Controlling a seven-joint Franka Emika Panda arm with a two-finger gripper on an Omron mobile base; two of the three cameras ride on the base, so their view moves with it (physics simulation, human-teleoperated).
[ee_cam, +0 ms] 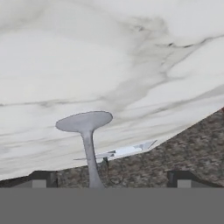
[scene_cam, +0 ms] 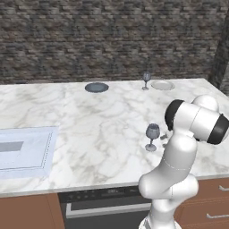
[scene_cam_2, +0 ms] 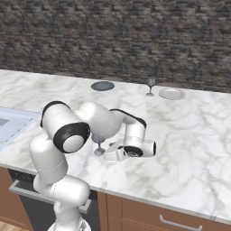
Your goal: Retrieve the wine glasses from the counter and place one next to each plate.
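Reaching for the near wine glass (scene_cam: 152, 136) on the counter (scene_cam: 89, 120), the open claw (ee_cam: 109, 179) is still short of its stem. Next it should move forward until the stem is between its fingers. The glass stands upright, foot down. The other glass (scene_cam: 146, 80) stands beside the pale plate (scene_cam: 162, 85); the dark plate (scene_cam: 96, 87) has none.

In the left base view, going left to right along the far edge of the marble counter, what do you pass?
Dark plate → far wine glass → pale plate.
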